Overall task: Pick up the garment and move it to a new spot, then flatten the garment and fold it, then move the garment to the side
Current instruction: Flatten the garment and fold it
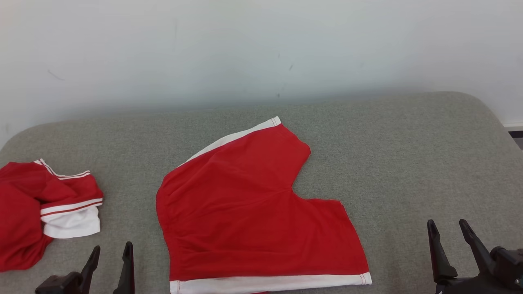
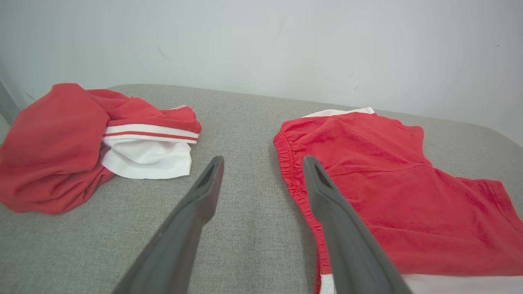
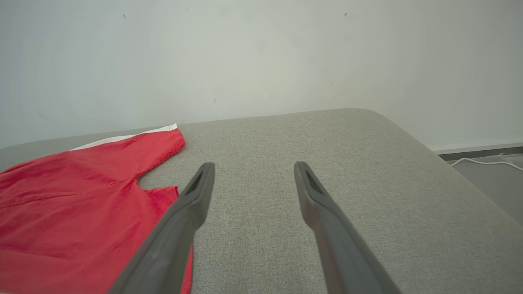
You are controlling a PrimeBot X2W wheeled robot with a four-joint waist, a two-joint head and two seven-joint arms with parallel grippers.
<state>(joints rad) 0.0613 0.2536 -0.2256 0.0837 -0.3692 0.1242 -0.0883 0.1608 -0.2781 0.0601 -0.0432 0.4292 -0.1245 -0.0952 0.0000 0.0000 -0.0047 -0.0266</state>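
Red shorts with white side stripes, the garment (image 1: 249, 212), lie spread flat in the middle of the grey padded surface (image 1: 408, 163), legs fanned toward the right. In the left wrist view the garment (image 2: 392, 183) shows its elastic waistband just left of the right finger. It appears again in the right wrist view as the garment (image 3: 77, 204) at the left. My left gripper (image 1: 112, 252) stands open at the lower left, a little left of the waistband, holding nothing. My right gripper (image 1: 448, 228) stands open at the lower right, apart from the shorts' hem.
A crumpled red and white garment (image 1: 45, 208) lies at the surface's left edge, also the heap (image 2: 94, 143) in the left wrist view. A pale wall (image 1: 261, 49) rises behind. The surface's right edge drops to a floor with a white cable (image 3: 486, 161).
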